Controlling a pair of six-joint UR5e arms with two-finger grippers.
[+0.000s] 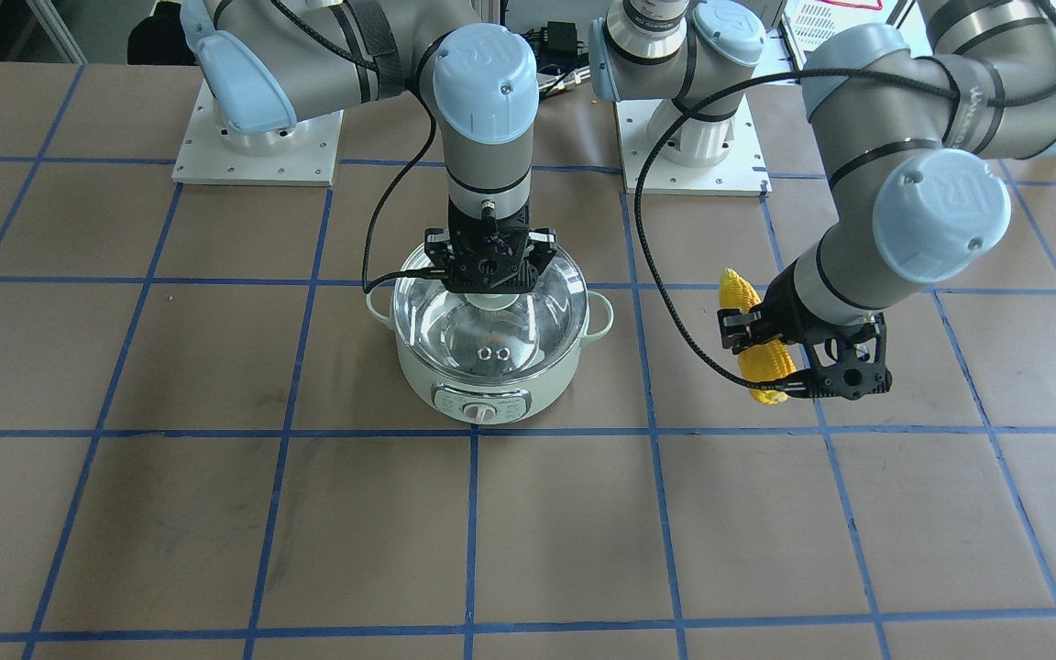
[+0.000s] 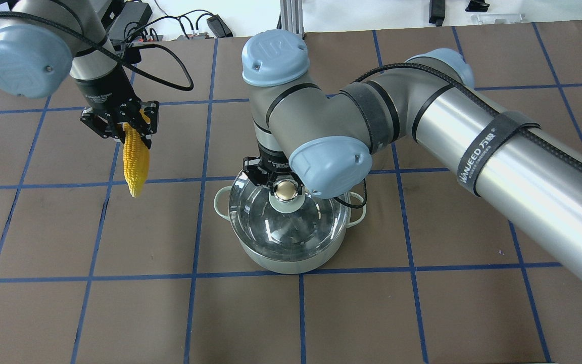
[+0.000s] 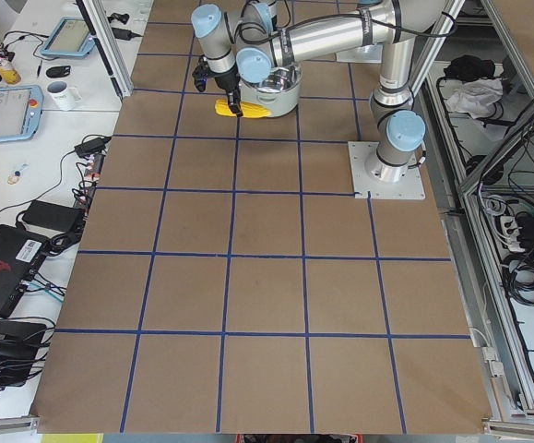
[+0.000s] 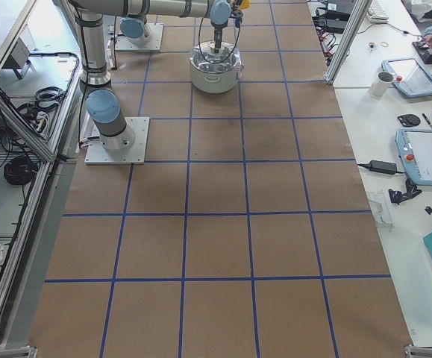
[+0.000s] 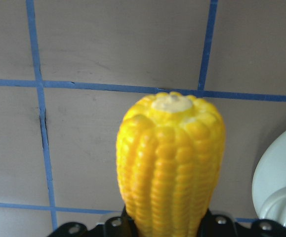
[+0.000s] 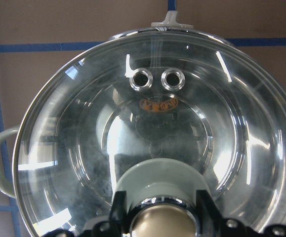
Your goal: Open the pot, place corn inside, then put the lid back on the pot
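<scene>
The pale mint-green pot stands mid-table with its control dial toward the front-facing camera. The clear glass lid sits on it. My right gripper points straight down with its fingers closing on the lid's beige-topped knob; the right wrist view shows the knob between the fingers and the lid below. My left gripper is shut on the yellow corn and holds it above the table, apart from the pot, toward my left. The corn stands in the lower middle of the left wrist view.
Two arm base plates sit at the table's robot side. A black cable loops down beside the pot. The brown table carries a blue tape grid. The pot's pale edge shows at the right of the left wrist view.
</scene>
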